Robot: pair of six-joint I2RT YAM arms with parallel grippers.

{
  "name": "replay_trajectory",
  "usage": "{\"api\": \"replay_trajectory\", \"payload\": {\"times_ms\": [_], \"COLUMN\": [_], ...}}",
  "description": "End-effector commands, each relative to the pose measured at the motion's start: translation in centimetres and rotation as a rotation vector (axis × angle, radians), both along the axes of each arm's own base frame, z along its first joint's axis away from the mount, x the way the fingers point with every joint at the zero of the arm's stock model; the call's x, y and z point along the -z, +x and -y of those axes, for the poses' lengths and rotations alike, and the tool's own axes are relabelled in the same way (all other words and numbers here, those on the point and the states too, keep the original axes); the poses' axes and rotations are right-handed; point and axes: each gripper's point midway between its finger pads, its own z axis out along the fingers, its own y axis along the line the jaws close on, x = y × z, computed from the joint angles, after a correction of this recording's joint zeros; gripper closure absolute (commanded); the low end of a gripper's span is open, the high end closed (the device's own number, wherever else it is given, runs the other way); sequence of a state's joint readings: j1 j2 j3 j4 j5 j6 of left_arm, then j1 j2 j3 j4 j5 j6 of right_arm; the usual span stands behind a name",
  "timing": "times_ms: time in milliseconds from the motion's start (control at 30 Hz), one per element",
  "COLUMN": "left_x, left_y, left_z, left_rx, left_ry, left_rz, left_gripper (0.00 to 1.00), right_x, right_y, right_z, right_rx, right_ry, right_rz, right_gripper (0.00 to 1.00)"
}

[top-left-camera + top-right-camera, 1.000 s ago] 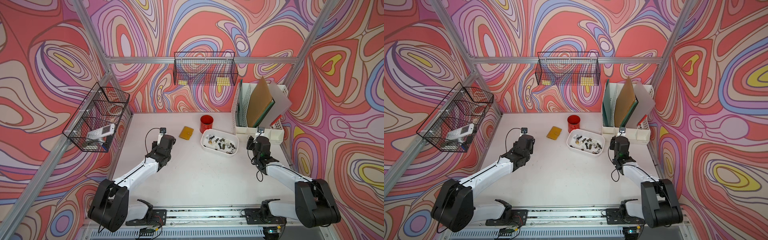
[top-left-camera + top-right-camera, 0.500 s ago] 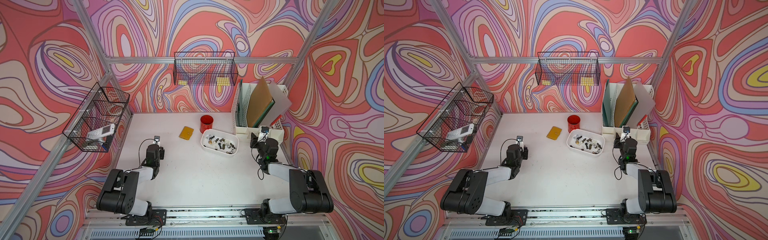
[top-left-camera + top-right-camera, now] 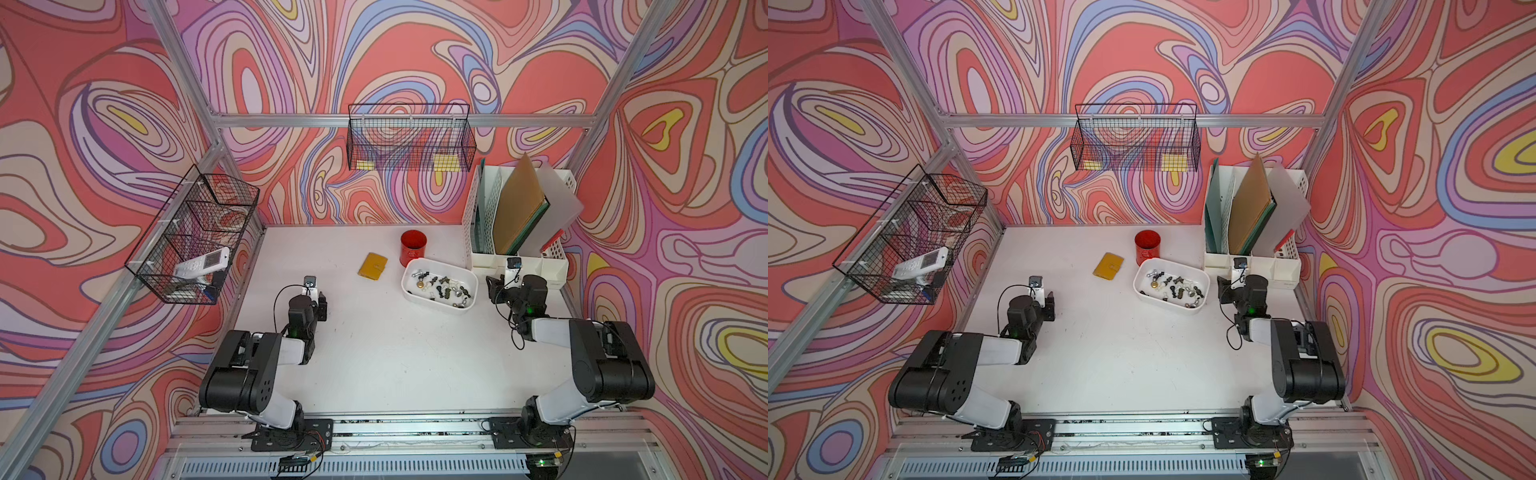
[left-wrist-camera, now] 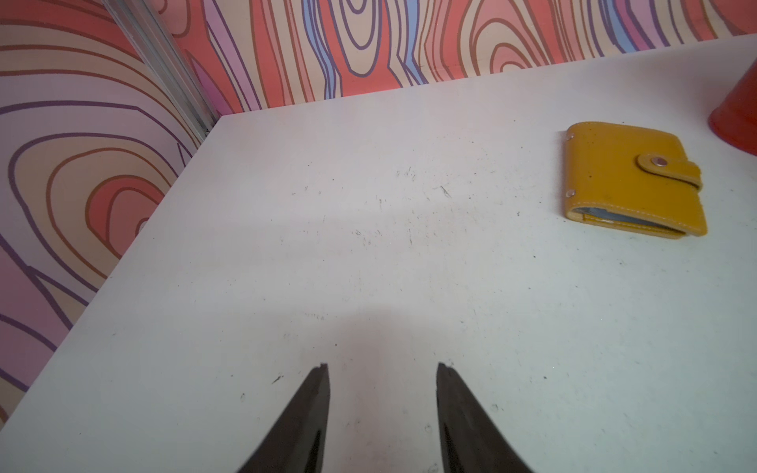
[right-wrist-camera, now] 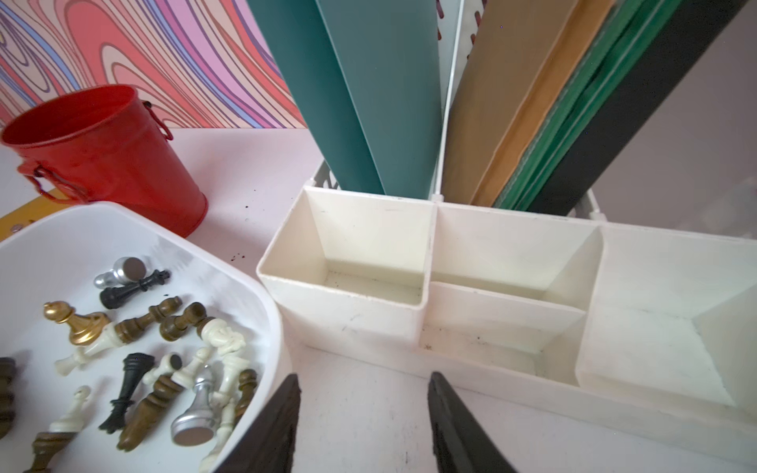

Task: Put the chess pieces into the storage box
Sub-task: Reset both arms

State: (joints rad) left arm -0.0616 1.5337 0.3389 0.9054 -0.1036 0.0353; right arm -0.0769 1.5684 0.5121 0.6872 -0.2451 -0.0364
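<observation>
Both parted, empty — left gripper, right gripper; chess pieces overlap, some cropped, in storage box.

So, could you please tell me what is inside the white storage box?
The storage box holds the chess pieces, lying loose: black, gold, silver, cream and brown. They overlap, so anything beneath the pile is covered, and the right wrist view cuts off part of the box.

A small red metal bucket stands upright on my white surface, a flat mustard-yellow snap wallet lying near it. A white plastic file organiser holds upright folders.
</observation>
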Motion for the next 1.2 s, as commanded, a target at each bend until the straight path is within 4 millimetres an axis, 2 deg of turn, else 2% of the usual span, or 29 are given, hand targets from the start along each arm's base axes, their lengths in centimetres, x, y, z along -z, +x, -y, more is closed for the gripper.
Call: {"api": "replay_trajectory", "payload": {"times_ms": [0, 100, 167, 233, 267, 333, 367, 400, 433, 467, 500, 1167], "left_x": [-0.7, -0.7, -0.7, -0.7, -0.7, -0.7, -0.7, -0.7, -0.7, -0.7, -0.7, -0.7], "left_y": [0.9, 0.9, 0.9, 0.9, 0.9, 0.9, 0.9, 0.9, 0.9, 0.9, 0.9, 0.9], "left_z": [-1.1, -1.2, -1.2, -1.1, -1.1, -1.1, -1.2, -1.2, -1.2, -1.3, -1.3, -1.2], "left_rx": [-0.045, -0.045, -0.045, -0.043, -0.043, -0.044, -0.045, -0.045, -0.047, -0.050, -0.051, -0.050], "left_ry": [-0.049, -0.052, -0.052, -0.052, -0.052, -0.051, -0.051, -0.051, -0.051, -0.050, -0.052, -0.050], "left_rz": [0.015, 0.016, 0.016, 0.014, 0.015, 0.012, 0.014, 0.014, 0.013, 0.014, 0.016, 0.014], "left_gripper": [0.52, 0.52, 0.52, 0.52, 0.48, 0.40, 0.38, 0.35, 0.28, 0.03, 0.01, 0.01], "right_x": [-1.9, -0.5, -0.1, 0.4, 0.5, 0.7, 0.8, 0.8, 0.7, 0.7, 0.7, 0.7], "right_y": [-1.2, -0.9, -0.6, 0.1, 0.5, 0.7, 0.6, 0.6, 0.7, 0.6, 0.5, 0.8], "right_z": [-1.7, -0.3, -0.5, 0.7, 1.4, 1.9, 2.1, 2.2, 2.2, 2.2, 2.2, 2.0], "right_rx": [-0.101, -0.012, -0.021, 0.045, 0.087, 0.136, 0.149, 0.159, 0.163, 0.162, 0.161, 0.161], "right_ry": [0.029, 0.041, 0.049, 0.052, 0.052, 0.032, 0.029, 0.030, 0.029, 0.027, 0.027, 0.017], "right_rz": [0.150, 0.154, 0.167, 0.126, 0.108, 0.100, 0.091, 0.088, 0.099, 0.093, 0.094, 0.090], "right_gripper": [0.44, 0.40, 0.40, 0.39, 0.37, 0.25, 0.03, 0.02, 0.02, 0.02, 0.02, 0.02]}}
